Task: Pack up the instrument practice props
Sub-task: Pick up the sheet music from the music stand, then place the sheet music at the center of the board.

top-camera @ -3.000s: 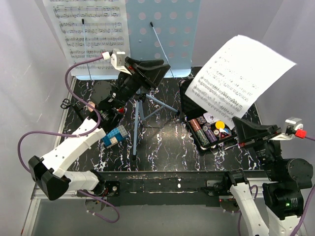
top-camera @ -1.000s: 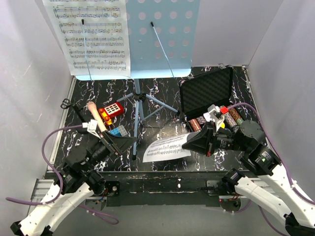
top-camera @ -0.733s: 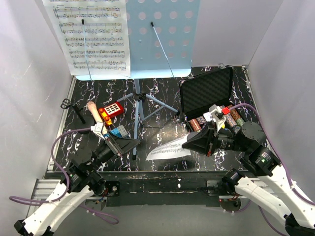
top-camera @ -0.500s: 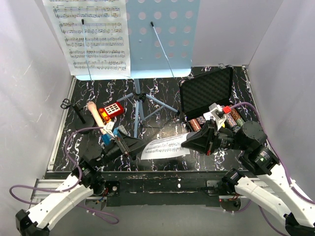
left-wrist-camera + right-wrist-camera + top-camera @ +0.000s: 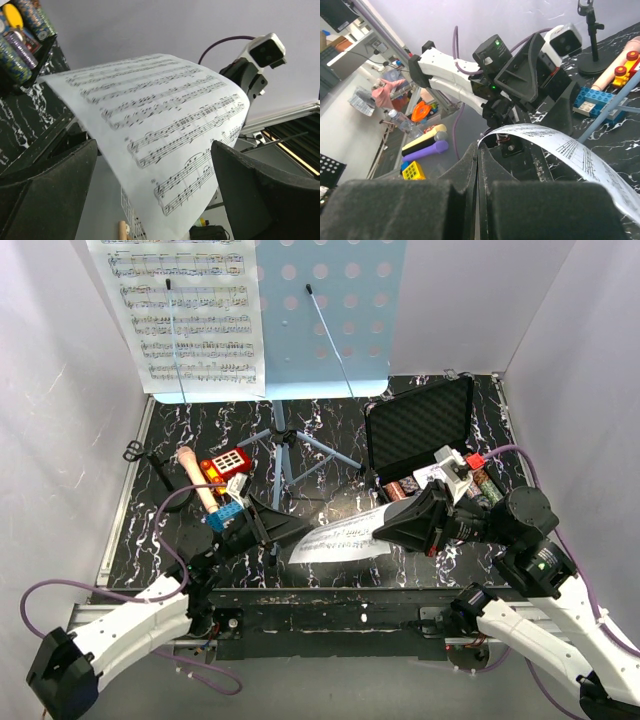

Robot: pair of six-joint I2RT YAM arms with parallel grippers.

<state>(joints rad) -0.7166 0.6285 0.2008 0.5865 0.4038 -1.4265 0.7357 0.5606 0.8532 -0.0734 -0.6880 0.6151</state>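
Judging by how things lie, the packing is at an early stage; one white sheet-music page [image 5: 345, 537] is off the stand and hangs in the air low over the front of the bench [image 5: 340, 420], between the two arms. The right end effector [image 5: 378, 532] has its fingers pressed together on the page's right edge, and the right wrist view shows the paper curling away from the closed tips. The left end effector [image 5: 292, 531] is spread wide with the page's free left edge lying between its fingers, touching neither as far as the left wrist view shows; this looks like a handover or a two-handed squaring of the page, not yet completed.

A second printed page [image 5: 190, 320] sits on the light-blue music stand [image 5: 330, 310], held by a thin wire clip; the stand itself is upright with its tripod legs splayed at mid-bench. The black microphone stand [image 5: 150, 468] is upright near the left edge, untouched. The black case [image 5: 420, 435] lies open at the right with poker chips in it; no prop has been stowed anywhere that the views show, so nearly all of the task is left.
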